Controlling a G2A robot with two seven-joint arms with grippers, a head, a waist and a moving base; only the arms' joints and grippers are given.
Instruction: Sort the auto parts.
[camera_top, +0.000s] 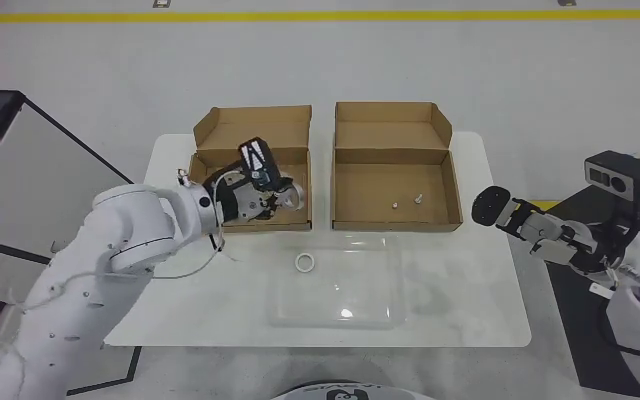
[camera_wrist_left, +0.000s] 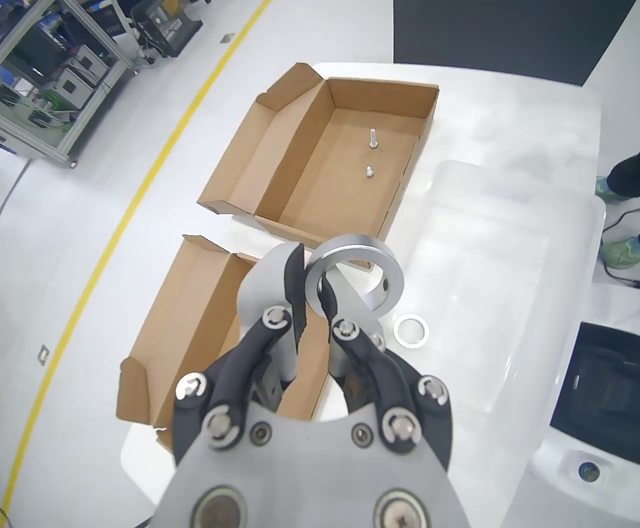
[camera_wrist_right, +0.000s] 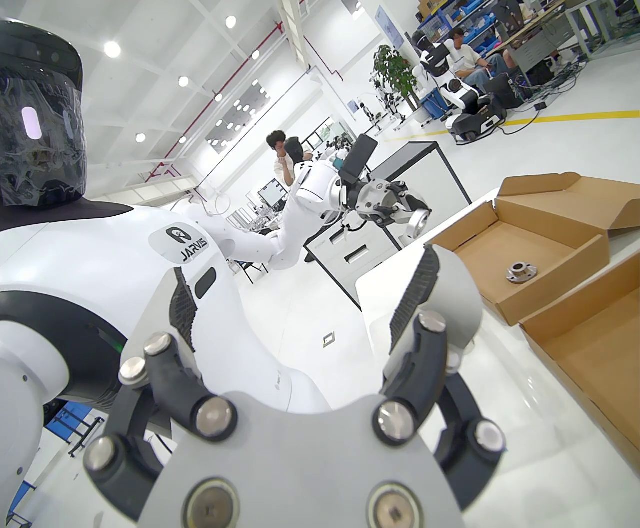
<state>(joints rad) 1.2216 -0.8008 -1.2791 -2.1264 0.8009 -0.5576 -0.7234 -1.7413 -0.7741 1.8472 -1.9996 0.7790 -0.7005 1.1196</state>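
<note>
My left gripper (camera_wrist_left: 312, 282) is shut on a thick metal ring (camera_wrist_left: 357, 267), one finger inside it and one outside. It hangs over the left cardboard box (camera_top: 212, 128), at the near corner beside the right box. That ring (camera_wrist_right: 419, 222) also shows far off in the right wrist view. A flanged metal hub (camera_wrist_right: 521, 272) lies in the left box (camera_wrist_right: 575, 240). Two bolts (camera_wrist_left: 372, 137) rest in the right box (camera_top: 370, 185). A thin washer (camera_top: 305, 262) lies in the clear tray (camera_top: 385, 305). My right gripper (camera_top: 490, 207) stands open and holds nothing, beyond the table's right edge.
The two boxes stand side by side at the back of the white table (camera_top: 480, 300), flaps open. The clear tray sits in front of them at the middle. A black-framed stand (camera_top: 30, 170) is off the table's left side.
</note>
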